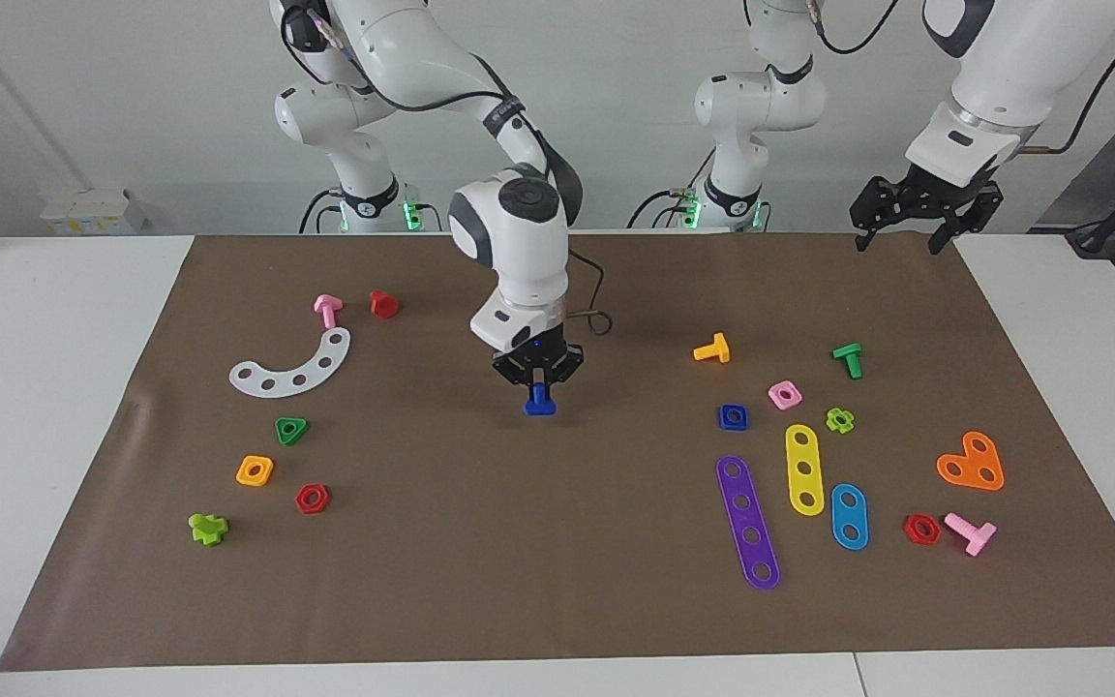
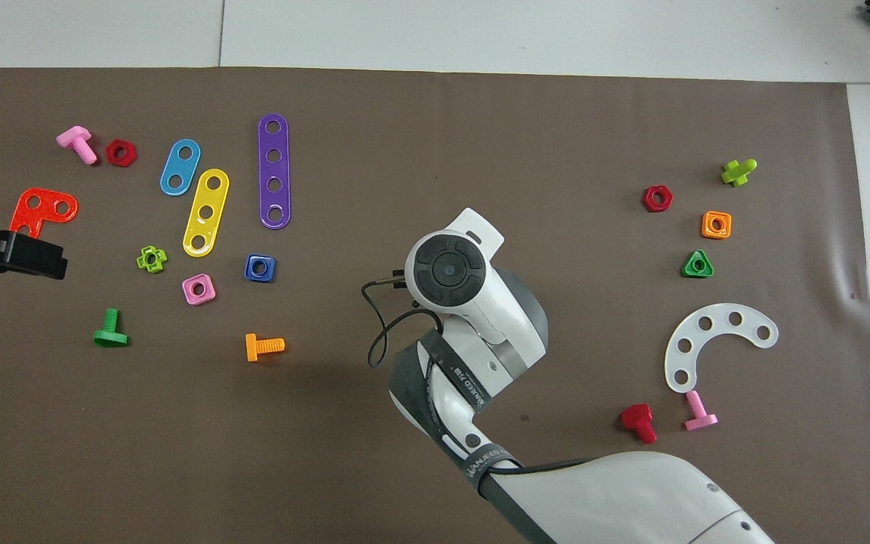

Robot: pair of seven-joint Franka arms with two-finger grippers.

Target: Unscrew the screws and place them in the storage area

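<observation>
The right gripper point(image 1: 538, 379), fingers pinched on the blue bolt point(image 1: 539, 401), hangs over mid-mat; the left gripper point(image 1: 925, 217) waits spread wide, empty.

Seven toy bolts point(image 1: 327, 310) are being counted. Seven nuts point(image 1: 733, 416) are being counted. Five perforated plates point(image 1: 747, 521) are being tallied: four coloured, one white and curved.

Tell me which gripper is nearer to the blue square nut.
Right. The right gripper, shut on the blue bolt, is over mid-mat beside the blue square nut. The left gripper waits, open, raised over the mat's edge at the left arm's end.
</observation>
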